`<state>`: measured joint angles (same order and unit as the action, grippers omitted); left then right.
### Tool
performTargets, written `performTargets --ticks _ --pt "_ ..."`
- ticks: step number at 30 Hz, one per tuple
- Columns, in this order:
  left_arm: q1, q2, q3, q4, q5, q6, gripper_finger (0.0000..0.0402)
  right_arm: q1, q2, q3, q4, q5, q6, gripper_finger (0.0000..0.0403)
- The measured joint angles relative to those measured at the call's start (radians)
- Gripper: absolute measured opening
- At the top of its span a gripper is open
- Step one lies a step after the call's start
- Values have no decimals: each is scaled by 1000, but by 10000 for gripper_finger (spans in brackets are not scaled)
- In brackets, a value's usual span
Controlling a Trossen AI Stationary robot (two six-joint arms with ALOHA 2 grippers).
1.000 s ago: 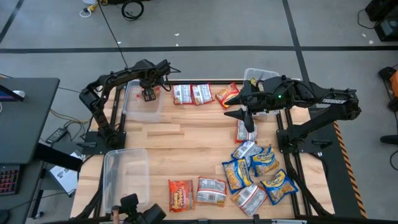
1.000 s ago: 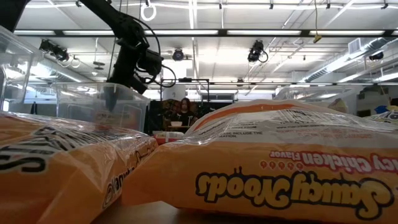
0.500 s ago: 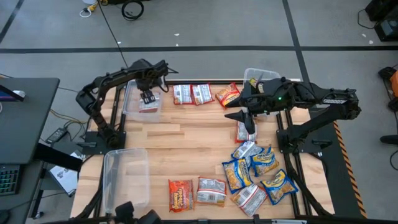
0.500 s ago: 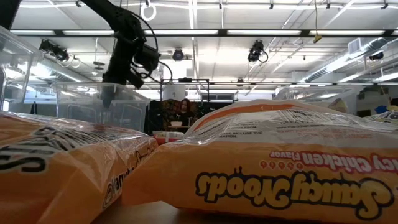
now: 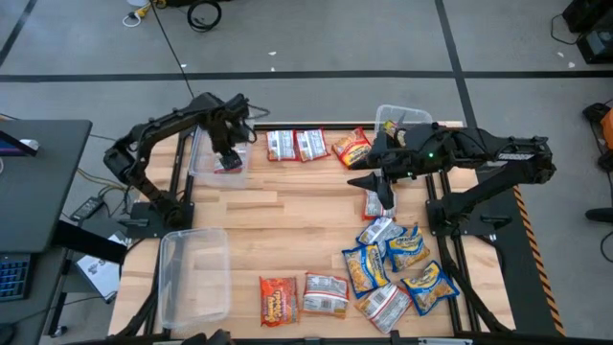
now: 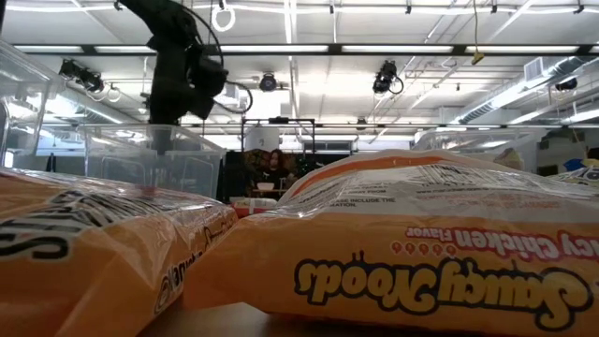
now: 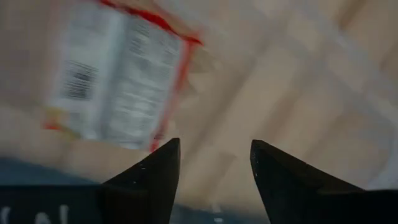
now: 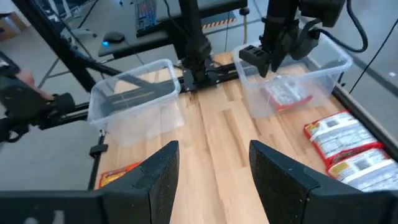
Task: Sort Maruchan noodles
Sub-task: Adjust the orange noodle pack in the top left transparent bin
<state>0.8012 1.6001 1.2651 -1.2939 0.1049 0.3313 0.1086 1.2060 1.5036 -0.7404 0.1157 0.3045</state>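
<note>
Item: one red-and-white crinkly plastic noodle packet [image 5: 228, 163], now lying flat inside the clear rectangular plastic bin [image 5: 203, 165] at the far left corner of the light wooden table [image 5: 287, 220]. A second ago the left gripper [image 5: 228, 153] was held low over this bin with the packet not yet settled on the floor of it; since then the packet has been let go, and the gripper has been drawn toward the table's near edge. In the left wrist view its two dark fingers [image 7: 149, 177] are seen parted with nothing between them, the dropped packet [image 7: 115, 81] lying beyond them, somewhat blurred, so its printed face cannot be read with certainty. Meaning for the task: one packet is judged delivered to its bin, and the left arm is free for another pick. Second clear plastic bin [image 5: 194, 273], at the near left corner: appears unfilled. Third clear bin [image 5: 397, 120], at the far right corner, partly covered by the right arm. Right gripper [image 5: 380, 187]: held above the table's right half over a packet, unchanged in place, fingers apart and empty in its own wrist view. Remaining stock: three packets [image 5: 297, 145] in a row along the far edge; a cluster of blue-and-yellow and silver packets [image 5: 397, 268] near the near right corner; two packets [image 5: 302, 297] at the near edge.
</note>
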Motion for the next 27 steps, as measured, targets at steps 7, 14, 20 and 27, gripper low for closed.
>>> performTargets --ticks 7,14,20,27 --pt "-1 -64 -198 204 -83 -84 190 48 0 0 -8 90 18 199" --pt "2 -64 -218 338 -182 -145 215 39 0 0 21 102 18 199" --pt "54 7 -220 386 -116 -244 236 39 3 0 41 105 61 199" --pt "87 10 -220 301 -102 -31 228 68 31 0 60 124 97 199"
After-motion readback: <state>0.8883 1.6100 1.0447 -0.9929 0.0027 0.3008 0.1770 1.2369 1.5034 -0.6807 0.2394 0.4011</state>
